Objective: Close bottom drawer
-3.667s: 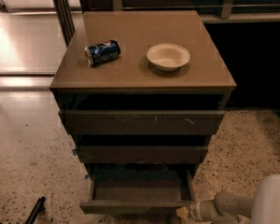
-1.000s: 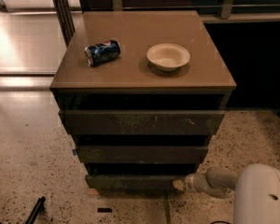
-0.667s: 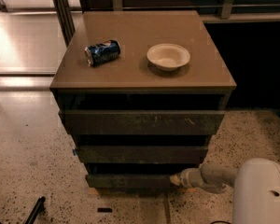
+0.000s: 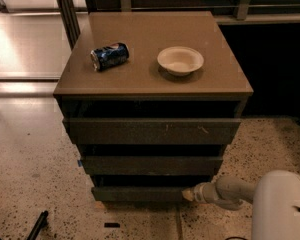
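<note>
The bottom drawer (image 4: 140, 193) is the lowest of three dark drawers in the cabinet. Its flat front sits nearly flush under the middle drawer (image 4: 150, 164), with no tray showing. My gripper (image 4: 188, 194) is low at the right, its pale tip touching the right part of the bottom drawer's front. The white arm (image 4: 230, 191) reaches in from the lower right corner.
The top drawer (image 4: 152, 130) has pale scratch marks. A blue can (image 4: 109, 56) lies on its side and a white bowl (image 4: 180, 60) stands on the cabinet top (image 4: 150, 79). Speckled floor lies around. A dark object (image 4: 37, 224) lies at lower left.
The bottom drawer stood pulled out with its tray showing at first; it is now pushed in. Over the last second my gripper moved very little against the drawer front.
</note>
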Motion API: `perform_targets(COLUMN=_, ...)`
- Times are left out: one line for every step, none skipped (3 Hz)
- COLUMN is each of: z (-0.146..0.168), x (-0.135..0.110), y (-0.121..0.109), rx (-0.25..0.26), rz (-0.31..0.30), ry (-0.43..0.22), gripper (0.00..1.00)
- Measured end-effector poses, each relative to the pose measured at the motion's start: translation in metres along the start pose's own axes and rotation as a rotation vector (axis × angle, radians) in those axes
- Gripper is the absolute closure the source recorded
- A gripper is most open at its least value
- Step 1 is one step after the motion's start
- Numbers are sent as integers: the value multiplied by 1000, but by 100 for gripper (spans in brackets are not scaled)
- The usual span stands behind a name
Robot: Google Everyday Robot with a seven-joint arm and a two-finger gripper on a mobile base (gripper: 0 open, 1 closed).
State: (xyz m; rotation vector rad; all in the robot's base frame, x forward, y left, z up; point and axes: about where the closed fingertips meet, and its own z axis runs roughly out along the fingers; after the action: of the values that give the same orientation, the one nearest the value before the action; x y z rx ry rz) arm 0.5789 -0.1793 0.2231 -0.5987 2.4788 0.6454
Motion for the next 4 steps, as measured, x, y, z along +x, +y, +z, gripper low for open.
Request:
perform_targets(z=-17, x=28, y=15, rx=5, rz=71, ry=11, gripper=100)
perform_targets(z=-14, x=28, y=14, rx=4, rz=79, ry=8, gripper=100)
perform_targets(z=-2, x=25, y=10, rx=-8, rz=92, ry=-1, gripper=100)
perform_targets(z=12, x=25, y=7, rx=-26, rz=106, ry=0, gripper=100)
